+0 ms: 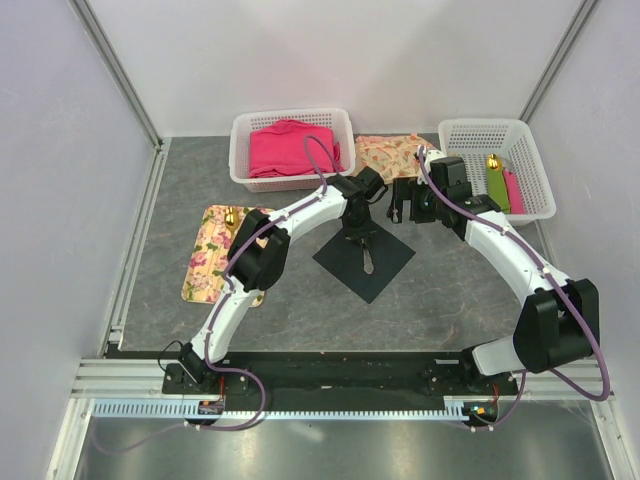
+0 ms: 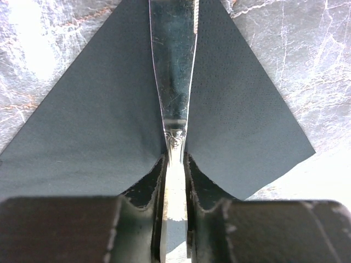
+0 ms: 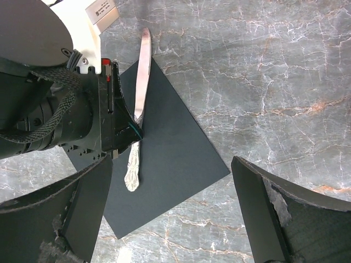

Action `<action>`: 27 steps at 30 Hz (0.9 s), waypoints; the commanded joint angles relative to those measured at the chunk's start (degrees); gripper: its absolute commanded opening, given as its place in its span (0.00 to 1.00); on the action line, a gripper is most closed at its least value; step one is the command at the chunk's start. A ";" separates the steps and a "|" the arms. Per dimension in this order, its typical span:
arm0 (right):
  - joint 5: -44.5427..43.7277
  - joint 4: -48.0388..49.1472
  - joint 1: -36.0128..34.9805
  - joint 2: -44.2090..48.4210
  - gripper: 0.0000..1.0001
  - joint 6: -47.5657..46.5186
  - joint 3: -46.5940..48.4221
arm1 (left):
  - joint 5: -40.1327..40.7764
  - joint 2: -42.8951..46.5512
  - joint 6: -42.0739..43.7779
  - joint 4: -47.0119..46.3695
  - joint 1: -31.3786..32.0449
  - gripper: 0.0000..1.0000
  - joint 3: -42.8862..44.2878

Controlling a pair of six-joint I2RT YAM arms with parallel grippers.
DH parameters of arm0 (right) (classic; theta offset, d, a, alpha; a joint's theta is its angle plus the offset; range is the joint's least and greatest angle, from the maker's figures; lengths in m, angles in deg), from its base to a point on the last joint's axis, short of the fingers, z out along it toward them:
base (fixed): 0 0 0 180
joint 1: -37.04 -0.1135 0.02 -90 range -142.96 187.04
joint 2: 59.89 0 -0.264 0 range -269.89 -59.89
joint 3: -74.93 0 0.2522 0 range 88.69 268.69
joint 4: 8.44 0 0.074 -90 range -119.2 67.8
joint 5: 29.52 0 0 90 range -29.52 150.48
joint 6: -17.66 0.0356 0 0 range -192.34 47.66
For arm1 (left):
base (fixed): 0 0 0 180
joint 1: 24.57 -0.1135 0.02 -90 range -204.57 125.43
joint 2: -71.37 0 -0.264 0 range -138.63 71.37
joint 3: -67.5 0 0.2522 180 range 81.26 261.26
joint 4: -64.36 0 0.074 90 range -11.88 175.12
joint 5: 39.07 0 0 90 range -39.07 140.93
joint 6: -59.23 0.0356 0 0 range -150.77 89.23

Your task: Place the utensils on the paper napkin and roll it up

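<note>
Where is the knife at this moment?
In the top view the knife lies along the diagonal of the black napkin at the centre of the table, its handle straddled by the left gripper.

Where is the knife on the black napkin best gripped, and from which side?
Probably at the narrow neck between blade and handle, from straight above, fingers across its width: the knife lies flat on the napkin, leaving only its thin edges graspable.

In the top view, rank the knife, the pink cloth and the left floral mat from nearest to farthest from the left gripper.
1. knife: right at the left gripper, on the black napkin.
2. pink cloth: in the basket, rear left.
3. floral mat: far left.
</note>
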 commanded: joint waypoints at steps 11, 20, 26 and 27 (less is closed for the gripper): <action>0.20 0.37 0.32 0.50 0.98 -0.34 1.93 | 1.37 5.24 4.02 -0.81 -0.26 0.45 3.67; 0.46 -0.60 0.33 2.17 0.98 -0.60 4.57 | 4.53 22.46 17.02 -0.55 -2.62 0.64 -2.53; 5.91 -0.25 0.33 5.77 0.98 -1.48 3.69 | -6.09 43.90 30.64 -7.22 -12.80 0.70 -26.94; 6.44 -0.25 0.41 6.65 0.98 -1.66 3.52 | -7.50 46.10 33.62 -7.40 -14.22 0.71 -29.35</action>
